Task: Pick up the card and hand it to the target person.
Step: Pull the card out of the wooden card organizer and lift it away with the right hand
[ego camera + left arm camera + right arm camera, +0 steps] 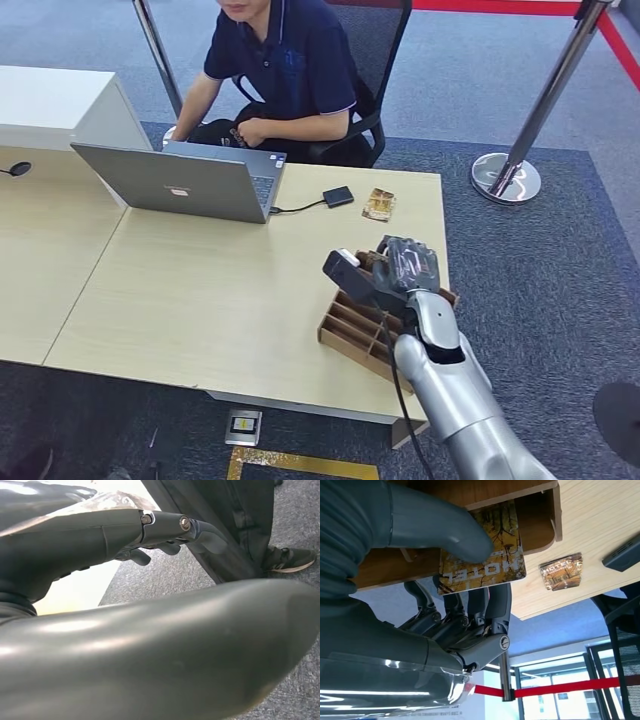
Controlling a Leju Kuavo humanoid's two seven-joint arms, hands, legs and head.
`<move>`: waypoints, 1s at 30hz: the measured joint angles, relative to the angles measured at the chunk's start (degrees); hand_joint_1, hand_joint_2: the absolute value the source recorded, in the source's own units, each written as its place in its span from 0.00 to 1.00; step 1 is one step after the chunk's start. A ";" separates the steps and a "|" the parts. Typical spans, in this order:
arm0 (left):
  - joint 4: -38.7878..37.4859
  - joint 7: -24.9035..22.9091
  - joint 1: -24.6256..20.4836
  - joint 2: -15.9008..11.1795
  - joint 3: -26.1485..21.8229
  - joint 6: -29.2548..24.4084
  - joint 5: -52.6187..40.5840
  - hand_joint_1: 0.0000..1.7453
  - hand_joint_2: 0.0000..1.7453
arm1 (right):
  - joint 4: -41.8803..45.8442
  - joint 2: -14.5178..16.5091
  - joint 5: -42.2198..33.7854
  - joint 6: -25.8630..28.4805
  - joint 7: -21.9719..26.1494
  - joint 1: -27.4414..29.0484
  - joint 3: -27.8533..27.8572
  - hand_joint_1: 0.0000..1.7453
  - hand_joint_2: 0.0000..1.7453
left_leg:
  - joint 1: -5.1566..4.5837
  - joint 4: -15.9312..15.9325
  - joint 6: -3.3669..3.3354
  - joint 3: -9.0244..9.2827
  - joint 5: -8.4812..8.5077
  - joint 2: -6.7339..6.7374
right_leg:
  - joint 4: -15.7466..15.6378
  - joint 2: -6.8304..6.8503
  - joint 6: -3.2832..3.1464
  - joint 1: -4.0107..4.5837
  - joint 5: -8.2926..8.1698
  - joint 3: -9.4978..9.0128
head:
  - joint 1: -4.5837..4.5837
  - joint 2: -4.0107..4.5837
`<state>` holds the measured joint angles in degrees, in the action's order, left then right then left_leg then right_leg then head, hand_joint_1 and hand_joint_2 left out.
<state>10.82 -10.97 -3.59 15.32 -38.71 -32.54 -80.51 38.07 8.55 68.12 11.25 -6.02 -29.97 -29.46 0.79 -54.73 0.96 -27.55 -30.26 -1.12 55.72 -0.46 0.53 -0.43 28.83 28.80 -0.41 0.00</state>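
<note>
Right wrist view puts the glossy rectangular hotel card printed with autumn trees (pixel 482 555) at upper centre of the frame, pressed between the thick grey thumb (pixel 444 530) and the dark fingers (pixel 490 610) of the right hand (pixel 471 580), so that hand grips the card, which is partly inside a slot of the brown wooden card holder (pixel 542 525). The card's long axis runs roughly across the frame, along the slot.

In the head view the right hand (pixel 404 268) sits at lower right of centre over the card holder (pixel 355 335) on the pale wood tabletop (pixel 211 290). The seated person in a dark blue polo shirt (pixel 294 70) is at top centre, across the tabletop and up-left of the hand, so the handover likely means lifting the card free and reaching that way.

A second matching card (pixel 379 204) lies flat beyond the holder, near a small black box (pixel 337 196) cabled to the grey laptop (pixel 181 180).

The left hand (pixel 166 535) hangs beside the tabletop edge above grey carpet, fingers fairly straight and holding nothing.
</note>
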 joint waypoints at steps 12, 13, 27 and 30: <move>0.00 0.07 0.01 0.00 -0.03 0.00 0.04 0.00 0.00 | 7.37 -0.52 0.00 -0.14 1.08 2.72 0.00 0.85 1.00 | 0.00 0.00 0.00 -0.01 0.00 0.00 | 0.00 0.00 0.00 0.00 0.00 0.01 | 0.00 0.00; 0.00 0.07 0.00 0.00 -0.03 -0.01 0.08 0.00 0.00 | 8.11 -0.56 -0.09 -0.31 1.19 2.88 0.00 0.86 1.00 | 0.00 0.00 0.00 -0.01 0.00 0.00 | 0.00 0.00 0.00 0.00 0.00 0.01 | 0.01 0.00; 0.00 0.07 0.00 -0.01 -0.04 -0.02 0.27 0.00 0.00 | 10.25 -1.09 -1.25 -2.30 1.39 3.07 0.00 0.86 1.00 | 0.00 0.00 0.00 -0.02 0.00 0.00 | 0.00 0.00 0.00 0.00 0.00 0.02 | 0.01 0.00; 0.00 0.07 0.00 -0.02 -0.04 -0.02 0.27 0.00 0.00 | 10.24 -1.10 -1.26 -2.31 1.39 3.07 0.00 0.86 1.00 | 0.00 0.00 0.00 -0.02 0.00 0.00 | 0.00 0.00 0.00 0.00 0.00 0.02 | 0.01 0.00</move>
<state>10.82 -10.91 -3.59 15.30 -38.75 -32.57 -80.24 48.30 7.45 66.86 8.94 -4.63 -26.90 -29.46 0.79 -54.73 0.96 -27.58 -30.26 -1.12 55.72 -0.46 0.53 -0.43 28.84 28.82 -0.40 0.00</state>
